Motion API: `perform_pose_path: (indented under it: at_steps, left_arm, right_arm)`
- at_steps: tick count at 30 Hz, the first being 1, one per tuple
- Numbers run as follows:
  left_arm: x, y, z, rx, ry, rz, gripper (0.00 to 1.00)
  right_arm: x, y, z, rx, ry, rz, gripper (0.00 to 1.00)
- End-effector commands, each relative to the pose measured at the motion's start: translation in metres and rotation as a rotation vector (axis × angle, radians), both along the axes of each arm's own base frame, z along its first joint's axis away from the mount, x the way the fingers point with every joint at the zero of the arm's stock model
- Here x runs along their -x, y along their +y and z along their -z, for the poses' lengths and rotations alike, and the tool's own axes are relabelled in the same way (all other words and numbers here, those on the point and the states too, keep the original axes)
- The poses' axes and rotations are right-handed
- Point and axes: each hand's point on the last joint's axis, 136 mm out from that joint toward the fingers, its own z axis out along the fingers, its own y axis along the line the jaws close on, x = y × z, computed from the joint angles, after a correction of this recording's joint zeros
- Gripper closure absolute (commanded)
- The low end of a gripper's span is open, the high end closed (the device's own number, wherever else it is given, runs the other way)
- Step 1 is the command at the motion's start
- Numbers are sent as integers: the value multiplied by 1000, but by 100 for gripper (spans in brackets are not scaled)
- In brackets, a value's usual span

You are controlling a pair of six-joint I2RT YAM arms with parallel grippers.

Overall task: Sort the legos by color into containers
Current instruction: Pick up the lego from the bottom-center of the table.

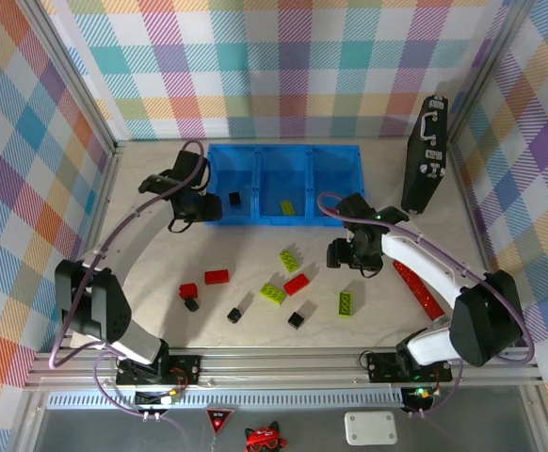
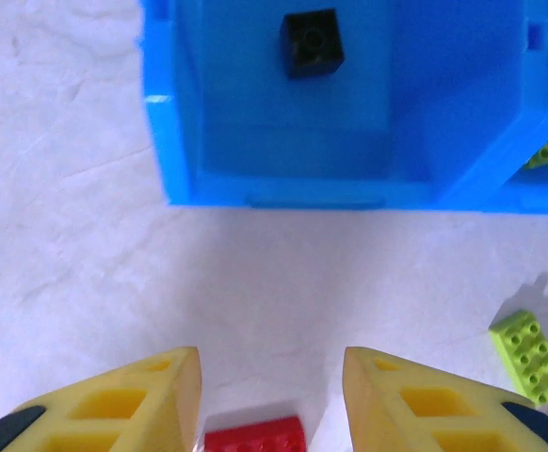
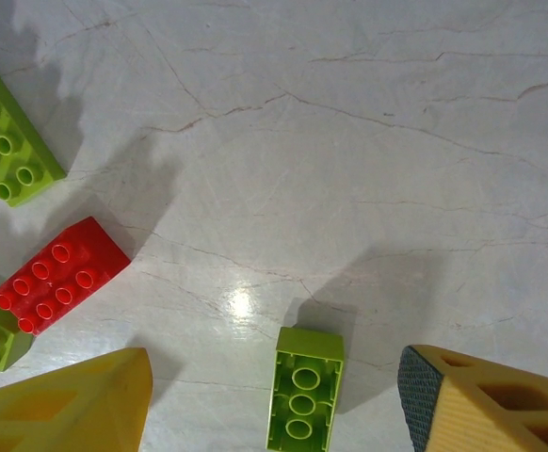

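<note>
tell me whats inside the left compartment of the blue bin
One black brick on the floor. In the top view the left gripper covers the left edge, so that strip is hidden.

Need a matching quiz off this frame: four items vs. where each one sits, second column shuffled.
Column A
1. black case
2. long red strip
3. sorted black brick
4. sorted lime brick

Column B
a. in the middle compartment
b. lying flat beside the right arm
c. in the left compartment
d. standing to the right of the bin

Pairs: 1-d, 2-b, 3-c, 4-a
</note>
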Motion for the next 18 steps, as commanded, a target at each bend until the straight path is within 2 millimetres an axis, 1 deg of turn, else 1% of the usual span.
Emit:
perform_pose_path:
  at_steps: [1, 5, 8, 11, 13, 18]
  left_arm:
    - [20, 21, -4, -5, 19, -2, 56]
    - [23, 38, -7, -19, -9, -2, 55]
    - [23, 47, 4, -20, 15, 6, 55]
    - [20, 50, 13, -12, 12, 9, 55]
    - [19, 48, 18, 6, 8, 15, 55]
    - [23, 53, 30, -16, 38, 14, 56]
  right_arm:
    - [12, 1, 13, 4, 56, 21, 29]
    - [21, 0, 23, 13, 86, 32, 30]
    - [29, 0, 33, 14, 109, 40, 30]
    - [37, 0, 45, 17, 136, 51, 30]
    - [42, -1, 52, 24, 151, 58, 30]
    - [53, -3, 66, 31, 183, 78, 34]
